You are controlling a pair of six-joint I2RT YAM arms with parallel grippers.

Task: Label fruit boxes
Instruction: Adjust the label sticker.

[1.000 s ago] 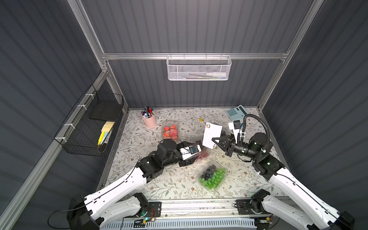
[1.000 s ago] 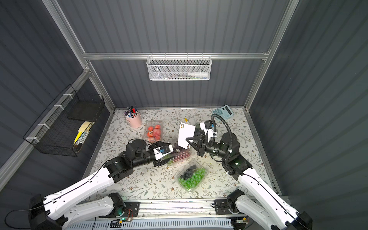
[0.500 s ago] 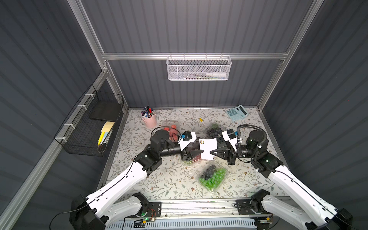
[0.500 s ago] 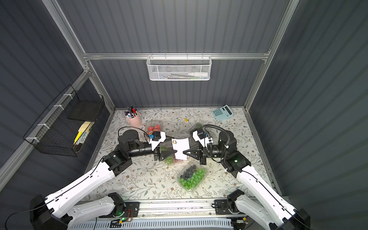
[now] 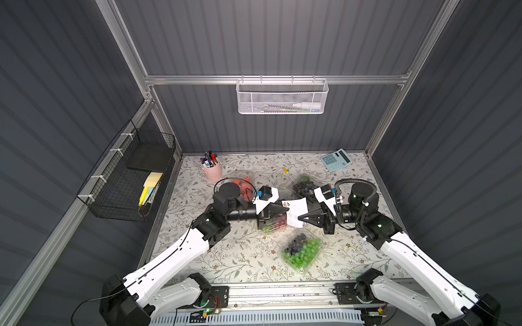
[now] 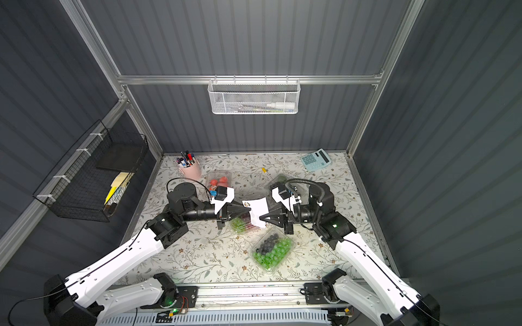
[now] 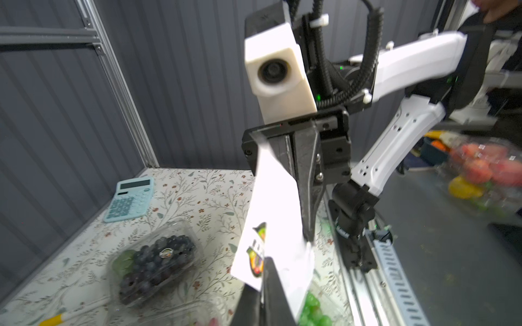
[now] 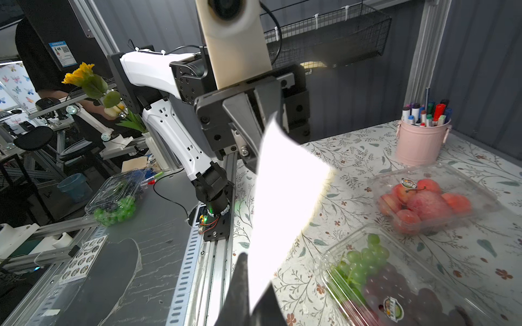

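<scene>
The left fingers [image 5: 275, 210] and right fingers [image 5: 313, 217] each pinched an opposite edge of the sheet [image 5: 296, 210], held aloft over the mixed-grape box [image 5: 271, 225] at the centre of the floral worktop [image 5: 226, 254]. The red-fruit box [image 5: 245, 180] sat at 11 o'clock, the dark-grape box [image 5: 303, 186] at 1 and the green-grape box [image 5: 302, 251] at 5. Bare worktop lay at 7. Only the right wrist view didn't show the sheet's sticker [image 7: 257, 254].

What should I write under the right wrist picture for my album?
Left tool and right tool hold a white sheet near the red-fruit box and grape box.
</scene>
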